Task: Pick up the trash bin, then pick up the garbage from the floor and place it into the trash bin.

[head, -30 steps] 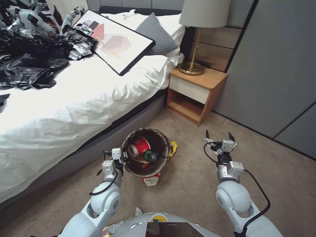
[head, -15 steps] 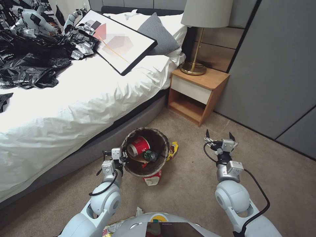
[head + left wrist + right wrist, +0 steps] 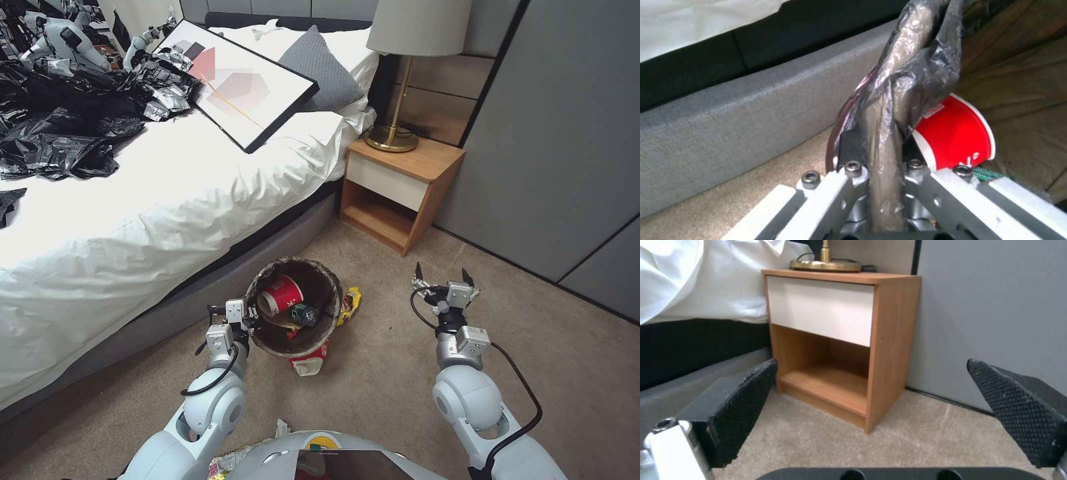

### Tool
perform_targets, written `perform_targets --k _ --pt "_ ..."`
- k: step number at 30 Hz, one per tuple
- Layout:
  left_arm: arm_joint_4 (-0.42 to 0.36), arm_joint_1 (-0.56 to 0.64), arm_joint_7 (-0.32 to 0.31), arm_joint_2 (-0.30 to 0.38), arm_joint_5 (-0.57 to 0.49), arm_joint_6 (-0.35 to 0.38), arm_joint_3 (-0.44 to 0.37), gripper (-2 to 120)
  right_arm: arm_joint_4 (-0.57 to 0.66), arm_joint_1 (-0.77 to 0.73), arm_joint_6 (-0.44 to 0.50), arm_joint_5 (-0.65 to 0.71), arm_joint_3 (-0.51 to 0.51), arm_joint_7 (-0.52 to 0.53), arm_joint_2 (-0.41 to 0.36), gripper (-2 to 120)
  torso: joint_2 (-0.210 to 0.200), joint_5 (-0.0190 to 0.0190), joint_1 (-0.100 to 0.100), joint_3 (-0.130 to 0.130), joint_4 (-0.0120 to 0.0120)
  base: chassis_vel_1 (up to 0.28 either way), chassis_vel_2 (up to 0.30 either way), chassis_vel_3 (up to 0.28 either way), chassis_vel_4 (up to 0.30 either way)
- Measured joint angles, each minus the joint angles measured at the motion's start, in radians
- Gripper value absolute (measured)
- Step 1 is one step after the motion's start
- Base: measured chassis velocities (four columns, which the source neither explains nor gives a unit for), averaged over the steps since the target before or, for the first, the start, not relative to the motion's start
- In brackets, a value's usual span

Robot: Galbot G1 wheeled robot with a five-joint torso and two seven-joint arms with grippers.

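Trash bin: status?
Left gripper shut on trash bin rim. Right gripper open, empty, above carpet. Gold wrapper, red-and-white cup on floor beside bin.

The head view looks forward and steeply down from above the torso, taking in the bed point(image 3: 167, 193), the nightstand point(image 3: 397, 183) and the floor point(image 3: 373, 393) before both arms. The left wrist view sits very close behind the left gripper point(image 3: 878, 166), facing the bin point(image 3: 907, 66) rim and the bed's grey base. The right wrist view looks low and level across the floor between the right gripper's point(image 3: 871, 406) fingers point(image 3: 740, 406) at the nightstand. Head and right wrist views share the nightstand; head and left wrist views share the bin and the bed's edge.
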Motion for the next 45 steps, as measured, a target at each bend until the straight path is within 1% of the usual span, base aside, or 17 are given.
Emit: perform_targets --k 29,45 --pt "-0.002 0.008 -0.006 0.0 -0.008 -0.008 -0.012 0 0.017 -0.014 -0.032 -0.007 0.0 -0.002 0.023 100 0.0 0.0 0.0 0.0 0.0 0.0 0.0 0.0 0.0" --pt "-0.002 0.008 -0.007 -0.004 -0.006 -0.008 -0.014 0 0.009 -0.001 -0.037 -0.009 -0.006 0.0 0.027 100 0.0 0.0001 0.0 0.0 -0.0001 -0.055 0.057 0.055 -0.058"
